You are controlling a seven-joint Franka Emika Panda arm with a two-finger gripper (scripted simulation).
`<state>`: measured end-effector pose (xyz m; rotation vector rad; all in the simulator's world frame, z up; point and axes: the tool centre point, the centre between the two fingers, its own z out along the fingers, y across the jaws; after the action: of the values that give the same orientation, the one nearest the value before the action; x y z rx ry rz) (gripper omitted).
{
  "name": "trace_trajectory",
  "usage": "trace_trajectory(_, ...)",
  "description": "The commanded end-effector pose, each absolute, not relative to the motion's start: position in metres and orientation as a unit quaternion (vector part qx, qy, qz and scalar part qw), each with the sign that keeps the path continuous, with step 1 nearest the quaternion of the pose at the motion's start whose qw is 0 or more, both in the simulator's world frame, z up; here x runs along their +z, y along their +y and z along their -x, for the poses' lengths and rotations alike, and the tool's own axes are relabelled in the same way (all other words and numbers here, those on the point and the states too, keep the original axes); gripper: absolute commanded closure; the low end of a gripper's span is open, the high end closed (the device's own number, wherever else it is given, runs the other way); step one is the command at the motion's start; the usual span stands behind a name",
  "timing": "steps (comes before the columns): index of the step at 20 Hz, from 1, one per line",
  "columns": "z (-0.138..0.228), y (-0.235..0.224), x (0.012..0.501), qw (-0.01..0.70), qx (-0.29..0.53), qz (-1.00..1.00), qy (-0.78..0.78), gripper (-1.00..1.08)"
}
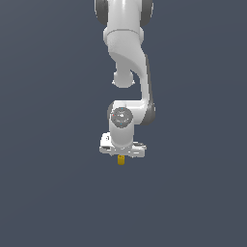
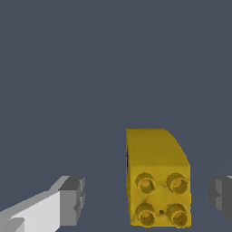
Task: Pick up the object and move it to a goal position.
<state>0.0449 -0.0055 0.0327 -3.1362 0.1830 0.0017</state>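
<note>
One arm: white Panda arm (image 1: 126,58) hanging down from the top of the exterior view, wrist pointing downward.
Jaws: standing wide apart in the wrist view, gripping nothing; the gripper (image 2: 147,199) showing one grey fingertip (image 2: 72,200) on one side of the object and the other at the opposite picture edge, neither touching it.
Object: mustard-yellow piece (image 2: 156,179) sitting between the two fingertips, nearer to the edge-side one, with clear gaps on both sides.
Object shape: in the wrist view looking like a small brick with a curved, sloping face and four round studs on the face turned toward the camera.
Object in the exterior view: showing as a tiny yellow stub (image 1: 121,160) peeking out just below the white hand (image 1: 122,147), around the middle of the picture.
Surface: plain dark blue-grey ground (image 1: 48,193) filling both views; impossible to tell whether the object is resting on it or how far the hand is sitting above it.
</note>
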Motion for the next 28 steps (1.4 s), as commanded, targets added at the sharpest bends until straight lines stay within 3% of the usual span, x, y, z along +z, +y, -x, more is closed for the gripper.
trace_trajectory(1,-0.045,-0.005,0.025,0.000,0.000,0.998,0.058,-0.92)
trace_trajectory(5,-0.046,-0.006,0.022,0.000,0.000,0.998,0.059,-0.92)
trace_trajectory(6,-0.046,-0.006,0.022,0.000,0.000,0.998,0.059,1.08)
trace_trajectory(19,-0.047,-0.007,0.025,0.000,0.000,0.998,0.059,1.08)
trace_trajectory(28,-0.060,-0.033,0.066,0.000,0.000,0.998,0.059,1.08)
